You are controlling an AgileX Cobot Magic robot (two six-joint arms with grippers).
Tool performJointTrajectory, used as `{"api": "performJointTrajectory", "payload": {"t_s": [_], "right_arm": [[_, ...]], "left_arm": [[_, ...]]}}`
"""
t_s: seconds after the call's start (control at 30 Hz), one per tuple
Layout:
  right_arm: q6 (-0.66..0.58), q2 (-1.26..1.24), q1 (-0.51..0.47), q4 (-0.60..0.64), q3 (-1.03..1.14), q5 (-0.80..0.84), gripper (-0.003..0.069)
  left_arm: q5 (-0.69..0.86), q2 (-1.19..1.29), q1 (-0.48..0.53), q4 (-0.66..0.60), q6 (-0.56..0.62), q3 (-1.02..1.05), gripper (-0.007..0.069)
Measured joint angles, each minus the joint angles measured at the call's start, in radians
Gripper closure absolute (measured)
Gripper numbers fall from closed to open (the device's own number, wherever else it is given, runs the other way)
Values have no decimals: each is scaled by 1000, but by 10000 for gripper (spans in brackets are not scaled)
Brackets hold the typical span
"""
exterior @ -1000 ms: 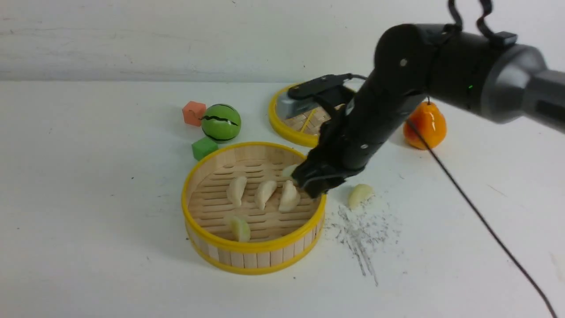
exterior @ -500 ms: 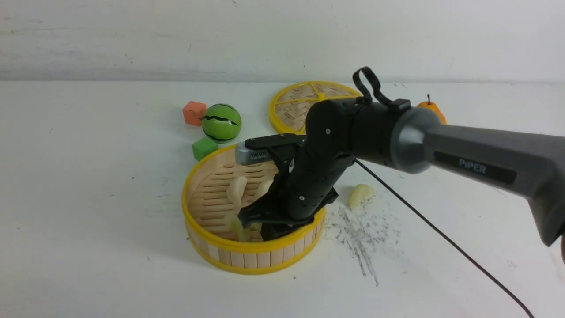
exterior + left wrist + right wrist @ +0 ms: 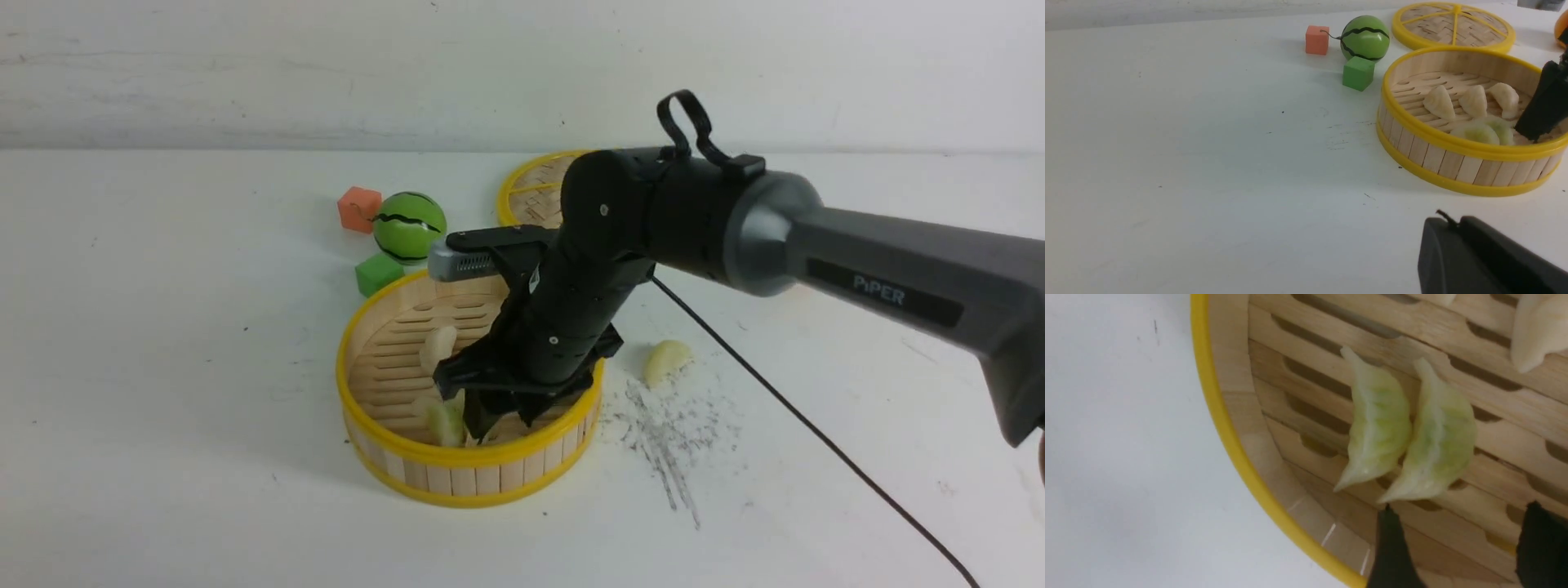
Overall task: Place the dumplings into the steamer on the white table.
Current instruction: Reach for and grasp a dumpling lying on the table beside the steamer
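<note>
Our right pincer hangs released inside the steamer, with two green dumplings lying free just past its tips. A stray dumpling sits outside on the desk. Rising carelessly, we could knock them or snag the rim.

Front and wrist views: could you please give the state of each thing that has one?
Round bamboo steamer with yellow rims: upright, uncovered.
Flat woven yellow-rimmed lid: off, lying behind the steamer.
Three cream crescent dumplings: inside the steamer.
Two pale green dumplings: inside, side by side.
Sixth pale dumpling: outside, on the white table.
Right gripper: open, empty, low in the steamer.
</note>
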Motion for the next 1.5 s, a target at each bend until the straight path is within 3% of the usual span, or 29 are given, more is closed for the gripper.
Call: {"api": "performJointTrajectory", "payload": {"t_s": [0.2, 0.3, 0.53, 0.6, 0.9, 1.1, 1.33, 1.5], "right_arm": [[-4, -96, -40, -159, -82, 107, 243], [35, -148, -110, -243, -87, 98, 243], [122, -130, -246, -256, 48, -37, 243], [172, -107, -279, -228, 136, -139, 243], [309, -24, -281, -180, 214, -433, 242], [315, 3, -278, -186, 213, -435, 265], [306, 5, -278, -232, 212, -403, 401], [291, -17, -272, -257, 214, -347, 369]], "left_arm": [[3, 0, 0, 2, 0, 0, 583], [3, 0, 0, 8, 0, 0, 577], [3, 0, 0, 11, 0, 0, 568], [3, 0, 0, 11, 0, 0, 566], [3, 0, 0, 12, 0, 0, 557], [3, 0, 0, 12, 0, 0, 554], [3, 0, 0, 12, 0, 0, 554], [3, 0, 0, 12, 0, 0, 554]]}}
